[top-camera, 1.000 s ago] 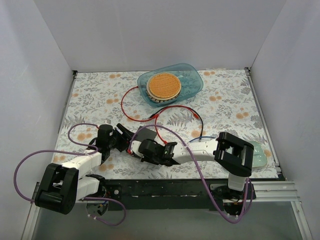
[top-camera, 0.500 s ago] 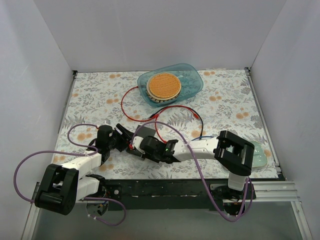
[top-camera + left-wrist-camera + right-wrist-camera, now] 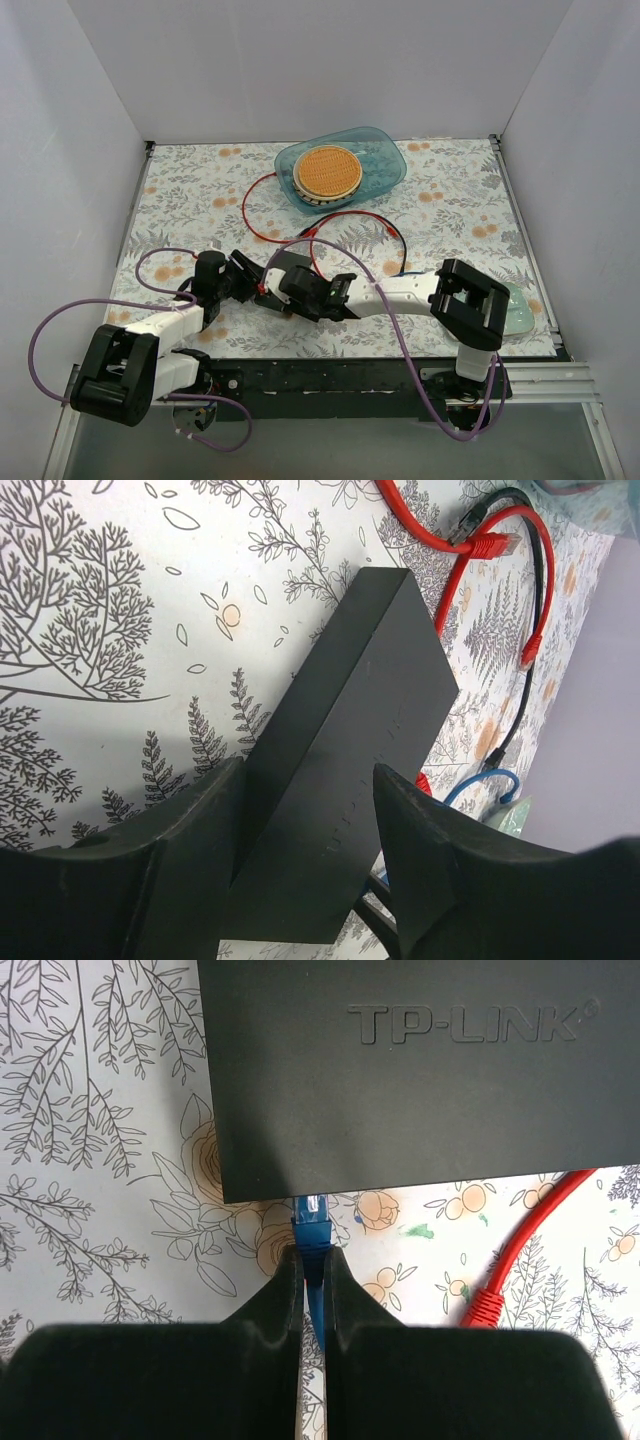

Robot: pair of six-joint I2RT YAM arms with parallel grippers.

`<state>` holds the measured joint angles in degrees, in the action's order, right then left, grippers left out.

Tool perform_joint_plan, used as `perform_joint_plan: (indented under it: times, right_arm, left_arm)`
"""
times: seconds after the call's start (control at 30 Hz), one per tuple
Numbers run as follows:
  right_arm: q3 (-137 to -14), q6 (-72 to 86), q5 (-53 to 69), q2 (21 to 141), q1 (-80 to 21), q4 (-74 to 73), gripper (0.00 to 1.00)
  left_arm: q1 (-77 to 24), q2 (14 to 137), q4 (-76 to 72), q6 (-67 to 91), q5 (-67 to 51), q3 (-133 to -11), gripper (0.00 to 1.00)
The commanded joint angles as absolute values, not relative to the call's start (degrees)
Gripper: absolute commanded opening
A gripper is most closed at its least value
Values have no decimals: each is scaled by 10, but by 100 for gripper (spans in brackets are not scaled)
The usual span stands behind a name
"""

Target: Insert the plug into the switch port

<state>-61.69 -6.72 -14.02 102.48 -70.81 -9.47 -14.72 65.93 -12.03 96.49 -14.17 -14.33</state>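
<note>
Well, I have the switch [image 3: 350,720] lying flat on the flowered cloth [image 3: 190,190] towards the front of the table, between my two arms; my left claw [image 3: 310,780] straddles one edge of it, one finger by a long side and the other over its top face; my right claw [image 3: 313,1260] is pinched narrow on the blue plug [image 3: 312,1222], whose tip meets the switch's edge facing that claw; whether it sits in a port I cannot tell; a red cable [image 3: 520,1250] lies just beside the plug.
</note>
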Motion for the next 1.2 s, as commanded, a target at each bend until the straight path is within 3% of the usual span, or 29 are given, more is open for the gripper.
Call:
perform_joint_plan:
  times: [0.0,0.43,1.17]
  right_arm:
    - [-707,-75,-123,1010,-699,72,1]
    - [-773,-67,-93,1055,-682,36,1]
    - [-760,-62,-76,1067,-669,79,1]
  left_arm:
    - [-177,664,-104,991,-282,-141,50]
    - [-198,651,-105,998,-276,-152,49]
    - [-262,677,-156,1006,-271,-175,47]
